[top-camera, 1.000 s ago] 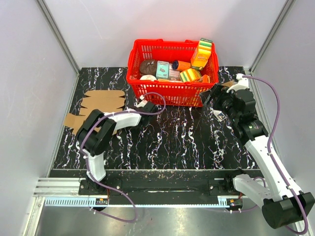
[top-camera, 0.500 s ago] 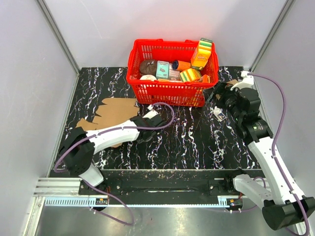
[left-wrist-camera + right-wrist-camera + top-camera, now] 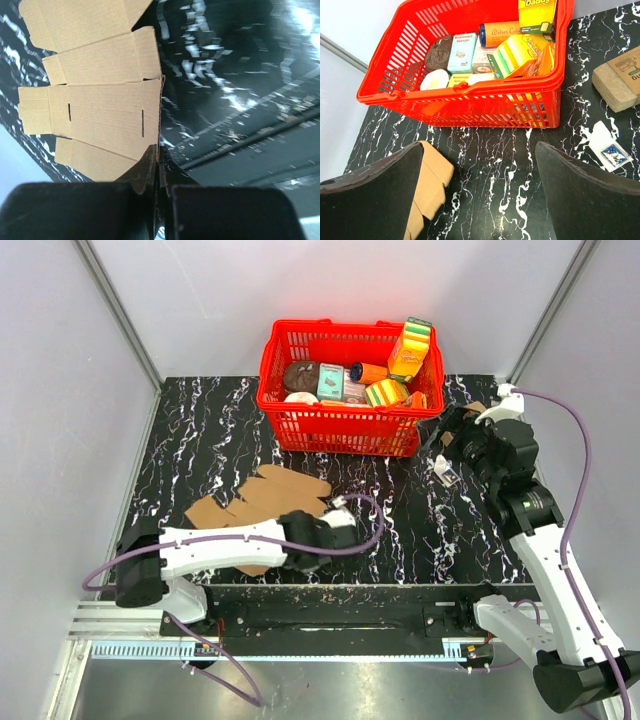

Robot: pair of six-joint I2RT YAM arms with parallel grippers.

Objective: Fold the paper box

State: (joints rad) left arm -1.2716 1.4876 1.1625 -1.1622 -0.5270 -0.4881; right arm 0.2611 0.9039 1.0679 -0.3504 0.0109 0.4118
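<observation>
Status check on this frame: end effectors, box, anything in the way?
Left end effector shut on box edge; box flat, unfolded. Right end effector open, empty. Basket behind box, apart from it.

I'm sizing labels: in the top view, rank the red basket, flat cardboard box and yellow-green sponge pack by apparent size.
1. red basket
2. paper box, partly hidden under the left arm
3. sponge pack, clearly smallest
</observation>
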